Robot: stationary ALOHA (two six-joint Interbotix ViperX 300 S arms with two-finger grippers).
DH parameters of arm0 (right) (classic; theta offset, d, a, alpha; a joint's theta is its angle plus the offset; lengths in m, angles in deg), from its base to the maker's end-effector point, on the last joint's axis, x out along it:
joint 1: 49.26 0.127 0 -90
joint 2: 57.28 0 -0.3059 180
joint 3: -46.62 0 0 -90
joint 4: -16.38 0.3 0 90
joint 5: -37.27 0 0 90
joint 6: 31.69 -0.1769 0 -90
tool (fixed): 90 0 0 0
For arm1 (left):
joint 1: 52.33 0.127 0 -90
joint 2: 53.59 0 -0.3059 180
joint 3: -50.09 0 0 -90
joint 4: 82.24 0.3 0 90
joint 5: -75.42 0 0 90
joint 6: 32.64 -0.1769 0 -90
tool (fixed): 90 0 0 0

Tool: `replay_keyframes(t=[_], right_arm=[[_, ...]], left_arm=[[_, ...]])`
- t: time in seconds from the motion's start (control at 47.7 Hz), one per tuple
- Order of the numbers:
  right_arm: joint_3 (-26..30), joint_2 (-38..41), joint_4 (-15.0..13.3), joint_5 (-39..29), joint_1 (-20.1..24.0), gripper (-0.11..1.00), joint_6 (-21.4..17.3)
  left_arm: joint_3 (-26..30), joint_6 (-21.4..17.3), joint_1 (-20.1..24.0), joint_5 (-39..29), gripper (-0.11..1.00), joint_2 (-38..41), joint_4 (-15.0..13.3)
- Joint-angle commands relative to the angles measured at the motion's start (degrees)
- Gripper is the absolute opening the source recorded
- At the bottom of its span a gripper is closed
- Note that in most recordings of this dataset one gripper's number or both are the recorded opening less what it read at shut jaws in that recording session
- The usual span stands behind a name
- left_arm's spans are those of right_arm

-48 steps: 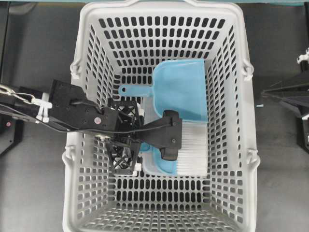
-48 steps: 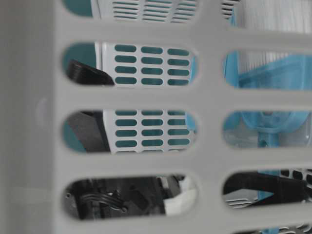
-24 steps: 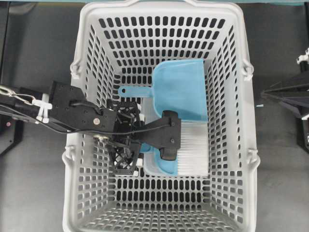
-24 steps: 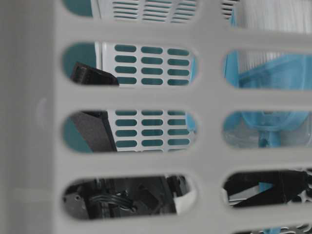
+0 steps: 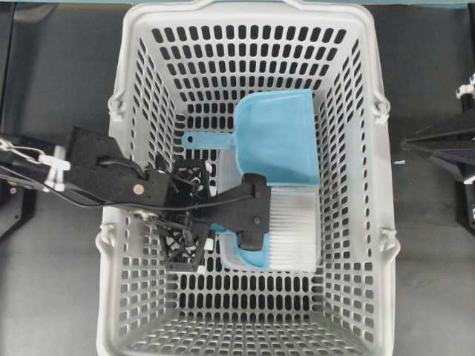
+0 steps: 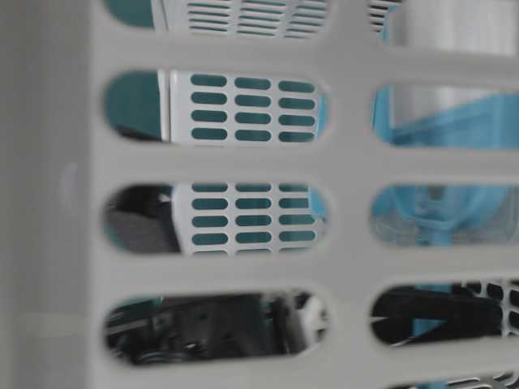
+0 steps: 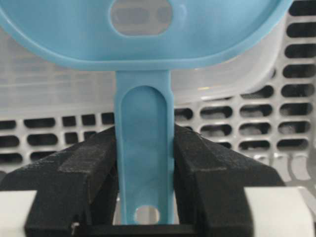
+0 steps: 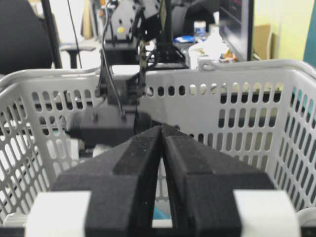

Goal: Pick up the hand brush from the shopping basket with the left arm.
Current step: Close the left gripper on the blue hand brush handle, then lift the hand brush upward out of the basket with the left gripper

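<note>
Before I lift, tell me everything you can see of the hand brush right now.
The hand brush is light-blue plastic with a rounded back, a block of white bristles and a short flat handle with a small hole at its end. It lies on a clear plastic container in the shopping basket, just below the dustpan. The left gripper has its jaws pressed against both sides of the handle.

Light-blue flat dustpan (image 5: 278, 137) lying right of centre toward the far end, thin handle (image 5: 208, 139) pointing left. Dark grey tabletop (image 5: 52, 81) all round. Beyond, in the right wrist view: dark monitor (image 8: 236, 22) at far right, black office chair (image 8: 22, 34) at far left, cluttered desk (image 8: 197, 42) between them.
</note>
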Motion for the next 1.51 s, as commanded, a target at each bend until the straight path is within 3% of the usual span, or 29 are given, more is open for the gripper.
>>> replay_keyframes(t=[0.0,0.398,0.901,1.488], right_arm=[[0.26,0.26,0.26,0.26,0.00,0.00,-0.18],[0.26,0.26,0.35,0.26,0.00,0.00,-0.18],[0.18,0.26,0.35,0.35,0.09,0.00,-0.18],[0.18,0.26,0.35,0.53,0.00,0.00,-0.18]], left_arm=[[0.26,-0.18,0.00,0.70,0.27,-2.64,0.18],[2.37,-0.26,-0.26,-0.97,0.27,-9.49,0.18],[20.74,-0.35,0.26,-24.87,0.27,-12.30,0.26],[21.01,-0.26,0.44,-24.87,0.27,-12.04,0.26]])
